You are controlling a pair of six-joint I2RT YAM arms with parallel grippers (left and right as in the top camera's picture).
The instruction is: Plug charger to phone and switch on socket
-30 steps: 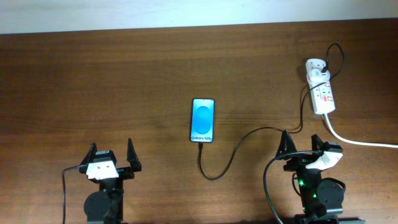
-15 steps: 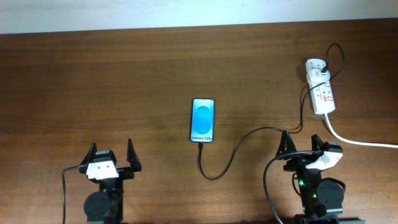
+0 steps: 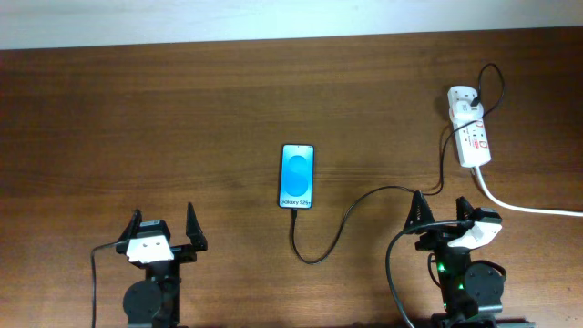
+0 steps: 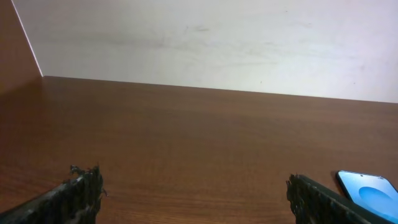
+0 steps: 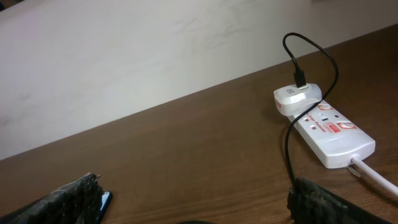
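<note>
The phone (image 3: pixel 297 176) lies flat mid-table, blue screen lit. The black charger cable (image 3: pixel 339 224) runs from the phone's near end in a loop and on to the white plug at the far end of the socket (image 3: pixel 471 138), a white power strip with red switches at the far right. The socket also shows in the right wrist view (image 5: pixel 329 132), with the cable (image 5: pixel 290 149) beside it. My left gripper (image 3: pixel 164 228) is open and empty at the near left. My right gripper (image 3: pixel 443 211) is open and empty at the near right. The phone's corner shows in the left wrist view (image 4: pixel 368 189).
A thick white cord (image 3: pixel 524 206) leaves the socket's near end toward the right edge. A pale wall (image 4: pixel 205 37) bounds the table's far edge. Both arm bases stand at the near edge.
</note>
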